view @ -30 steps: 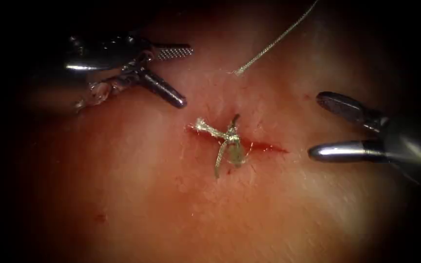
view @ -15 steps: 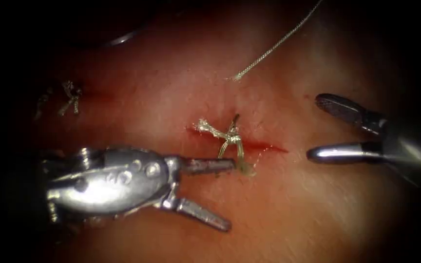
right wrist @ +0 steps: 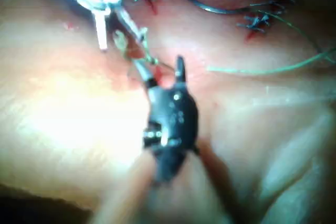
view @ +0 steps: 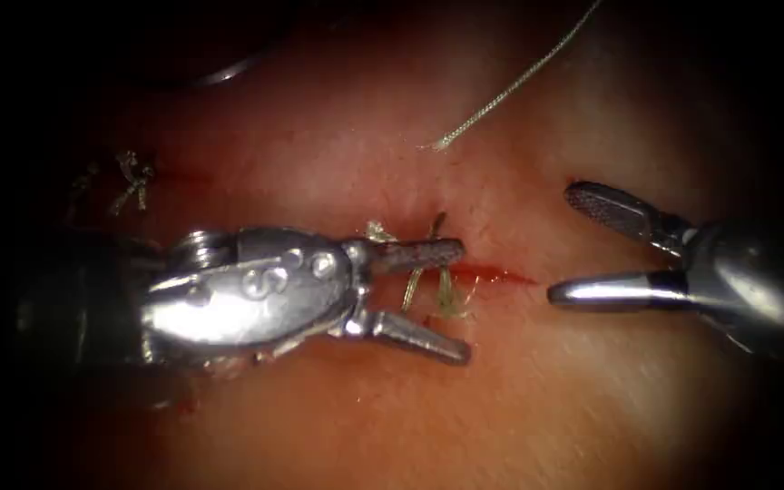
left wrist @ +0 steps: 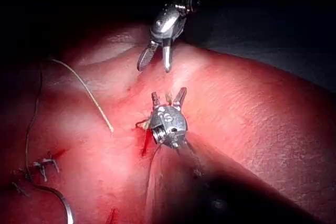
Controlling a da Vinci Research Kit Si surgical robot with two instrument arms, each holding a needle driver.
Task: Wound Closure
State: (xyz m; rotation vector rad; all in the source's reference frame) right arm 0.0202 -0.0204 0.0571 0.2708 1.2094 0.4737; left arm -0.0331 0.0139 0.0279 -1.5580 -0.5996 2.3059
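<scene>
Left pincer (view: 446, 299): lying spread open at frame centre, grasping nothing, its two jaws straddling the knot (view: 428, 277) on the cut (view: 496, 272).
Right pincer (view: 569, 245): sitting released at frame right, holding nothing, tips pointing at the right end of the cut.
Needle (right wrist: 210, 4): lying free on the tissue (view: 392, 417), away from both tools; in the endoscope view its curve (view: 229, 71) is showing at upper left.
Thread (view: 510, 86): running loose from the top edge down to a free end above the knot.
Older stitches (view: 129, 181): sitting at far left.
</scene>
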